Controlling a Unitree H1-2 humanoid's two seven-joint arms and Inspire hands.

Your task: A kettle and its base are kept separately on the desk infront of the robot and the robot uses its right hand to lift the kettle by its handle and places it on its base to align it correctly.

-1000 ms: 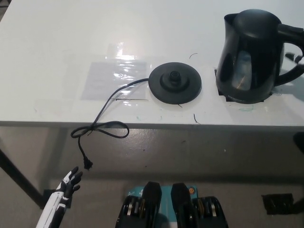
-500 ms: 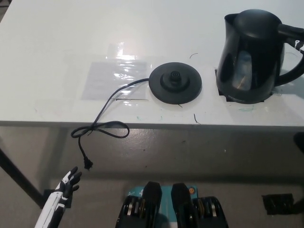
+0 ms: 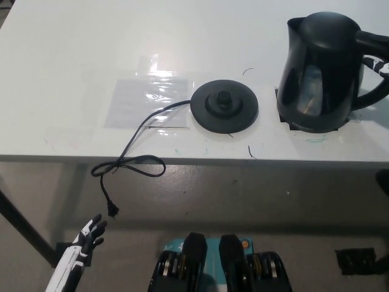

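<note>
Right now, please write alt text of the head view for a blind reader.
A black kettle stands on a white desk, apart from its round base to its left; the base's cord hangs over the desk edge. The white left hand rests open, low.

Kettle (image 3: 319, 73) upper right on counter (image 3: 73, 61), base (image 3: 224, 107) just left of it at centre, cord (image 3: 130, 152) trailing off the front edge lower left.

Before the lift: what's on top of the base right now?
Nothing sits on the base; its centre connector is bare. The kettle stands apart on the desk, to the right. The left hand hangs low below the desk. Right hand partly visible.
</note>
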